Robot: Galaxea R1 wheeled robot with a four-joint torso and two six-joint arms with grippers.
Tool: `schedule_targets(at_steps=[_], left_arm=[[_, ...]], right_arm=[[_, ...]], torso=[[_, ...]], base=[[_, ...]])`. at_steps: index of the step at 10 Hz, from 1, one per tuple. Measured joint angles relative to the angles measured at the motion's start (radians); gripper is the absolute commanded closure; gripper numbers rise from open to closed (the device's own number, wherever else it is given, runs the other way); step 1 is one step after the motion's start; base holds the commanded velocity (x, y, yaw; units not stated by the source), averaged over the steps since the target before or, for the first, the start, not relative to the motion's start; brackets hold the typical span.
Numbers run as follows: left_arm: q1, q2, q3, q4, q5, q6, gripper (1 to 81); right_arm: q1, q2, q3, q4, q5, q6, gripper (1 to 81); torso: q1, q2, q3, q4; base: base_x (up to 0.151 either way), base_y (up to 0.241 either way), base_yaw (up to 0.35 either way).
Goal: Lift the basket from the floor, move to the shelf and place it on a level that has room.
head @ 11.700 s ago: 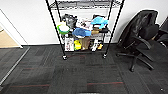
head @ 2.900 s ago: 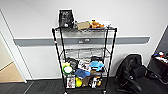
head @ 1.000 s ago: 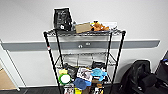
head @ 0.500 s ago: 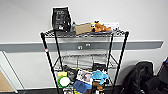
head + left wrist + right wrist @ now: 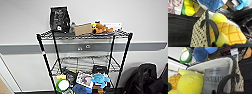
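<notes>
Bright even indoor light, soft blur throughout, wrist close-ups smeared, faint shadows

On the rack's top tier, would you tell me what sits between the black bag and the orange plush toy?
In the head view, a tan cardboard box sits between the black bag and the orange plush toy.

I see black pouch [image 5: 59, 18] standing upright, top left. Brown carton box [image 5: 82, 29] just beside it, then orange plush toy [image 5: 100, 28] lying near white flat box [image 5: 112, 25]. Lower down: green-rimmed round lid [image 5: 62, 85], printed photo card [image 5: 84, 79], light blue plush [image 5: 100, 78], dark blue cap [image 5: 79, 89], all crowded together. Grey rail [image 5: 22, 48] runs along white wall [image 5: 140, 17]. Black bag [image 5: 145, 80] sits at lower right. Close to my wrists: yellow-orange pineapple plush [image 5: 229, 33] beside grey Oculus box [image 5: 216, 78].
</notes>
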Motion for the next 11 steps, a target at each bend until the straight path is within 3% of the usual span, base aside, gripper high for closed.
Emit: schedule_targets(at_steps=[7, 11], left_arm=[[0.001, 0.0, 0.0, 0.0, 0.001, 0.0, 81.1], [0.006, 0.0, 0.0, 0.0, 0.003, 0.0, 81.1]], right_arm=[[-0.003, 0.0, 0.001, 0.0, 0.0, 0.0, 81.1], [-0.006, 0.0, 0.001, 0.0, 0.001, 0.0, 81.1]], torso=[[0.0, 0.0, 0.0, 0.0], [0.001, 0.0, 0.0, 0.0]], base=[[0.117, 0.0, 0.0], [0.016, 0.0, 0.0]])
